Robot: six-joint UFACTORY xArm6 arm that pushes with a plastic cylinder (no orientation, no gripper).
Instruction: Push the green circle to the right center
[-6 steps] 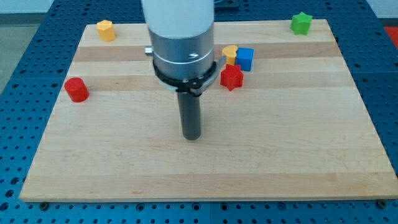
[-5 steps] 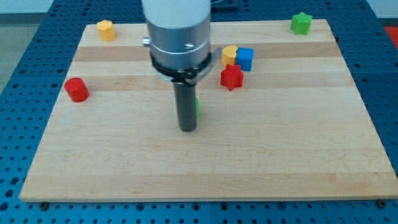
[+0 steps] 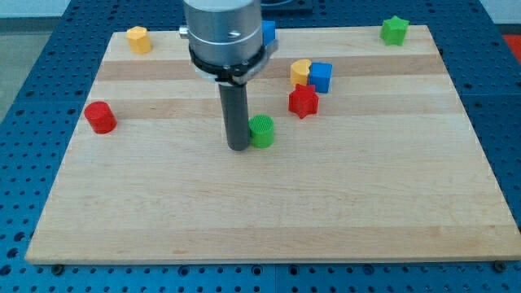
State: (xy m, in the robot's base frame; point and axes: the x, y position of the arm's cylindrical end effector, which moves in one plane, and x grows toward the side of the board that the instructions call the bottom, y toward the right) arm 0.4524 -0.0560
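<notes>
Blue pegboard surrounds a pale wooden board [image 3: 269, 220], on which my tip [image 3: 238, 148] is planted, with nothing held (a bare rod). The green circle [image 3: 261, 130] is seen just beside the tip, on its right, near the board's middle. A red star [image 3: 303, 101], a yellow block [image 3: 300, 72] and a blue cube [image 3: 321, 76] are clustered further up and right. A green star [image 3: 394, 30] is found at the top-right corner.

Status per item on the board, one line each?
my tip: down on board, against green circle's left side
green circle: mid-board, not yet at right center
red star: upright, beside yellow block and blue cube
red cylinder: left edge, alone
green star: top right corner
</notes>
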